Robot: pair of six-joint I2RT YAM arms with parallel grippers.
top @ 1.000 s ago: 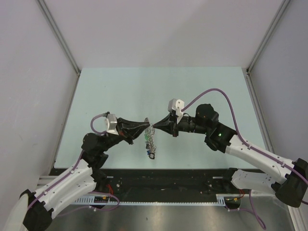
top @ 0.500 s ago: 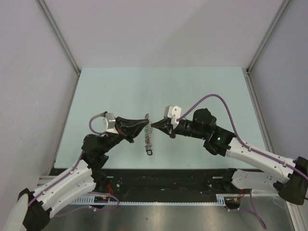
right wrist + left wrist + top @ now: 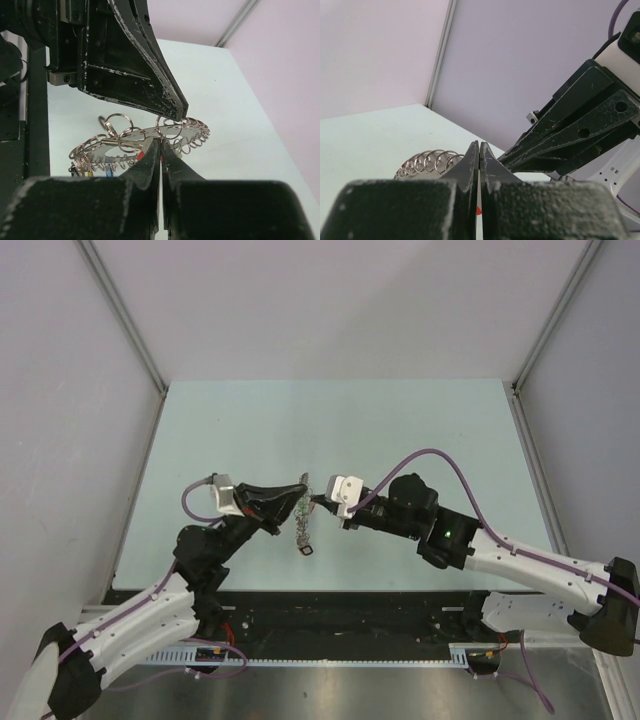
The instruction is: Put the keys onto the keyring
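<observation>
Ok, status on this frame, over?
Left gripper shut on keyring rim. Right gripper shut on red-tagged key, tip against the ring. No obstruction seen.

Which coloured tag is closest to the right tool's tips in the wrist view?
The red tag, right against the right tool's shut tips; the yellow tags hang further off at the keyring's edge.

A pale mint-green tabletop [image 3: 400,430] is seen across the middle of the frame, enclosed by plain white walls [image 3: 330,300]. Slanted aluminium struts [image 3: 122,315] are set at upper left and right; a grey metal plate [image 3: 350,695] is seen along the bottom.
</observation>
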